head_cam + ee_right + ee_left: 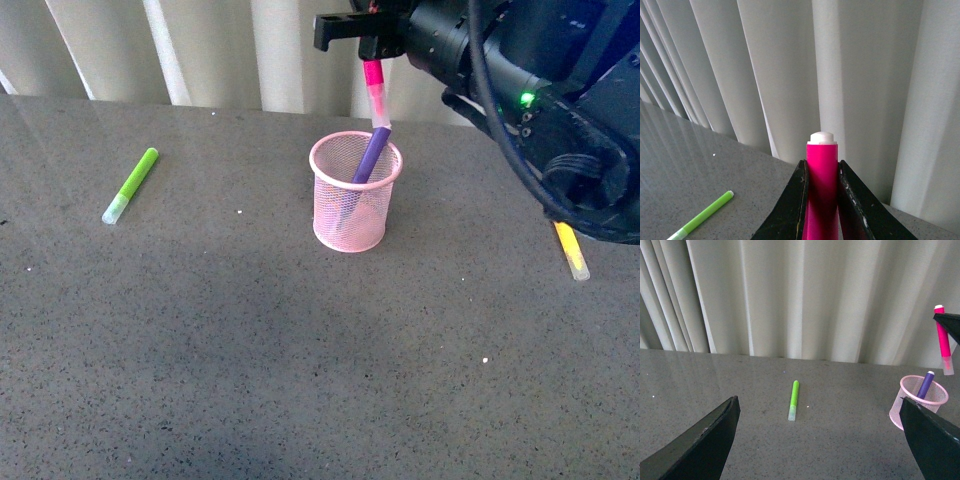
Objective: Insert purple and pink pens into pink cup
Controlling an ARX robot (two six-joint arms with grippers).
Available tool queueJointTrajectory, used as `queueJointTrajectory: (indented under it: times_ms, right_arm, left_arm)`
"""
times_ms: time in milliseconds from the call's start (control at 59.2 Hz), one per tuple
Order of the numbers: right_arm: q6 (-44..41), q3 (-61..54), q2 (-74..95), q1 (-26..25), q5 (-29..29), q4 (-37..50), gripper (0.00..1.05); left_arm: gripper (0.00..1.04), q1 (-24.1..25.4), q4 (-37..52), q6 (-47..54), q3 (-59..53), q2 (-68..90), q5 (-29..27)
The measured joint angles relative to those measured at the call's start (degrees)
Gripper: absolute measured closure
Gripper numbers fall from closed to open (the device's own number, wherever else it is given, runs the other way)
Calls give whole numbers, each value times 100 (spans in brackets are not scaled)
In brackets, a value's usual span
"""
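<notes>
Left claw (818, 401) stands wide, empty; near the table (200, 350) far edge the cup (350, 228) holds the purple pen (370, 158) leaning, and over its rim the right claw (372, 55) pinches the pink pen (376, 92) by its upper barrel, judged light, stiff, slick.

Cup (340, 228) stands on counter (300, 360), approx mid-width, toward the back. Leaning pen (371, 158) sits in it, top end over the rim at R-rear. Held pen (376, 95) hangs upright above cup's rear rim in right claw (372, 50), its low end near the other's top. L marker (131, 185) lies well L of cup. R marker (571, 250) lies well R, far end hidden by the arm. Curtain (220, 50) behind counter.
</notes>
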Motion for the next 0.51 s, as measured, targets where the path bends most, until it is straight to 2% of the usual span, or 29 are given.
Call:
queueJointTrajectory:
  times_ms: [507]
  right_arm:
    - [-221,511,737,289,37,-15,93]
  left_arm:
    - [7,0,0,0,0,0,0]
